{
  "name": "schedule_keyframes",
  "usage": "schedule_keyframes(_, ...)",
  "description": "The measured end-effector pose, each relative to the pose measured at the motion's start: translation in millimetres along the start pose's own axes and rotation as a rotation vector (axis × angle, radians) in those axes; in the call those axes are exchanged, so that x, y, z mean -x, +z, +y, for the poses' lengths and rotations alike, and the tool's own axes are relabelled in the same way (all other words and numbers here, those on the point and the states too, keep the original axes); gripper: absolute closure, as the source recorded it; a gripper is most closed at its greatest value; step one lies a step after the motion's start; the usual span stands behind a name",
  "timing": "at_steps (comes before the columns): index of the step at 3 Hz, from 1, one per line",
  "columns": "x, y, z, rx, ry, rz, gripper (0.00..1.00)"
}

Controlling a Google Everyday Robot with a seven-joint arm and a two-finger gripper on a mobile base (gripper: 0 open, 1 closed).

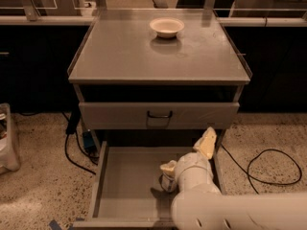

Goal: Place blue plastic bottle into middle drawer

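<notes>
The middle drawer (pixel 127 176) is pulled out wide below the cabinet, with its grey floor showing. My gripper (pixel 188 155) reaches down into its right half, and my pale arm fills the lower right of the view. The fingers are spread wide, one pointing up right (pixel 206 143) and one low at the left (pixel 168 168). The blue plastic bottle (pixel 166 182) is mostly hidden. Only a pale piece shows on the drawer floor under the lower finger. I cannot tell whether the fingers still touch it.
A small white bowl (pixel 166 27) stands at the back of the cabinet top (pixel 144 56). The upper drawer front with a black handle (pixel 159 115) is shut. Black cables (pixel 268 169) lie on the speckled floor at both sides. A pale bin (pixel 7 138) stands at the far left.
</notes>
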State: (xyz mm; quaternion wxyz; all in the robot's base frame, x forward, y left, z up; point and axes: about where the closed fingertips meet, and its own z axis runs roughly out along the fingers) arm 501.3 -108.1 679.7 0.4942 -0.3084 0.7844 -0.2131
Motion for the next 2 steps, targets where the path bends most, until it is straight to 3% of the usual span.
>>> schedule_keyframes(1,-2,-62,-92,-0.252,-0.004,0.061,0.0)
schedule_keyframes(2,-17,-141,-163,-0.482,0.086,0.144,0.0)
